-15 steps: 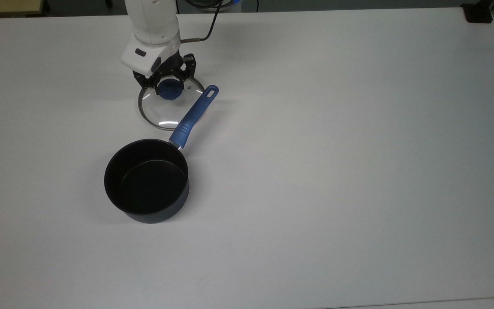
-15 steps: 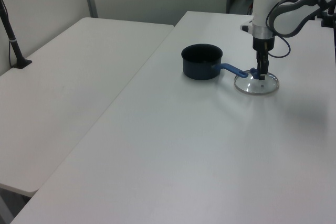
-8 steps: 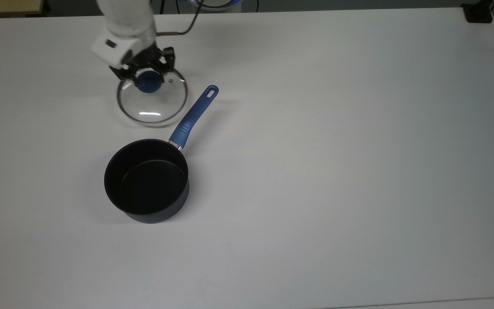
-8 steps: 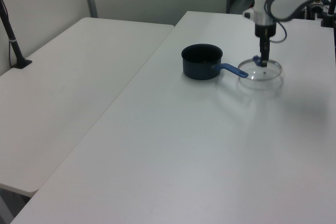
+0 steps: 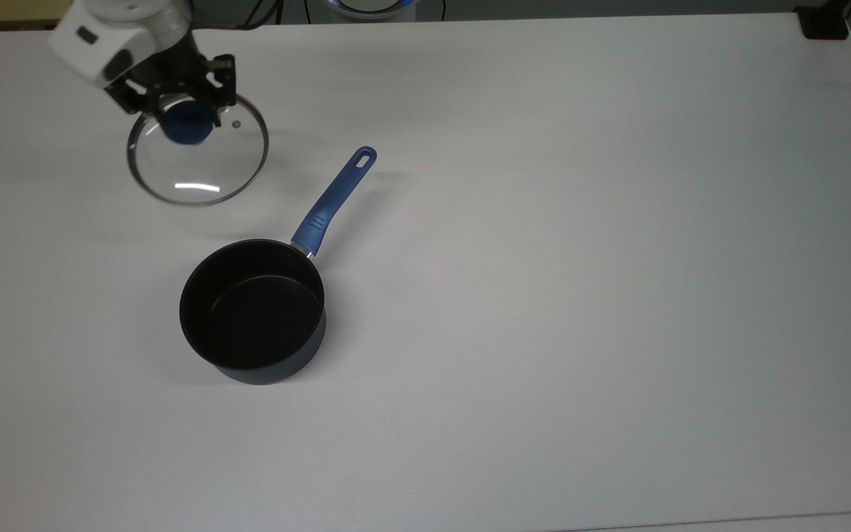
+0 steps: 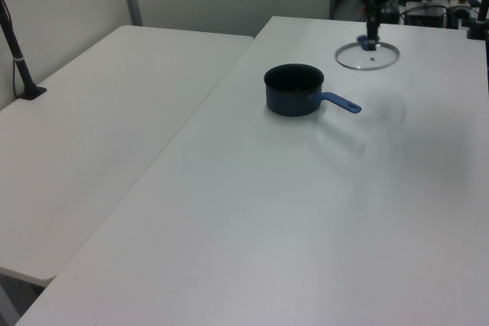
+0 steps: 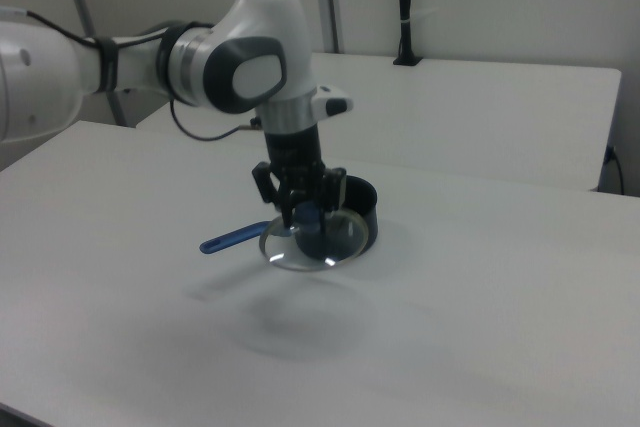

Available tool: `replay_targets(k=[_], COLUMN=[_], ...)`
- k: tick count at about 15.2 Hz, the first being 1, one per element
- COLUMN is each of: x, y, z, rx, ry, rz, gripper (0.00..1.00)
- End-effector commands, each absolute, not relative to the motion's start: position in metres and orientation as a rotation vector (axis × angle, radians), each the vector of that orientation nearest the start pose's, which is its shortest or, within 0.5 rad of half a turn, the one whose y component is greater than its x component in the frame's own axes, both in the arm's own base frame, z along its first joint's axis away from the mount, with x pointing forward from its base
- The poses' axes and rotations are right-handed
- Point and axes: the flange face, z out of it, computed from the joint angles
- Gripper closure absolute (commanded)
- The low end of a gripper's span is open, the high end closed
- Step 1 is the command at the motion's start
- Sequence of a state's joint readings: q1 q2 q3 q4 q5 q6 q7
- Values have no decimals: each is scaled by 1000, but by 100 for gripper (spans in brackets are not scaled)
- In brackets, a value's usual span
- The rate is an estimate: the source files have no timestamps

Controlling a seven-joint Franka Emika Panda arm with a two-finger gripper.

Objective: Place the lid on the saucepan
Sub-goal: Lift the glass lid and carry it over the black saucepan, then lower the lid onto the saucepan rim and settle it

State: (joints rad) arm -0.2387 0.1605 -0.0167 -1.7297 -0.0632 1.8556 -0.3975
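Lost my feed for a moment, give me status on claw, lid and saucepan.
Claw shut on lid knob, lid lifted off table. Saucepan open, upright, not under lid. Nothing between them.

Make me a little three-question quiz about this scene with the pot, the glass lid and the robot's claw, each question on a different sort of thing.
1. Where is the lid?
A. Resting on the saucepan
B. Held in the air by its knob
C. Lying flat on the table

2. What colour is the saucepan's handle?
A. Blue
B. Red
C. Black

3. What is inside the saucepan?
A. Water
B. A spoon
C. Nothing

Answers:
1. B: the gripper is clamped on the knob, and in the right view the lid hangs above its own shadow on the table.
2. A: the long handle is blue in the top view, like the knob.
3. C: the top view looks straight down onto a bare dark bottom.
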Motion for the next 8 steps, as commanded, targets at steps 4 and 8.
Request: replay_targets(k=[4,8], x=[658,689], y=[-133,-119], z=[492,488], rx=[-3152,-3151], ry=[-19,97], rz=[-28,-88], gripper=[70,70])
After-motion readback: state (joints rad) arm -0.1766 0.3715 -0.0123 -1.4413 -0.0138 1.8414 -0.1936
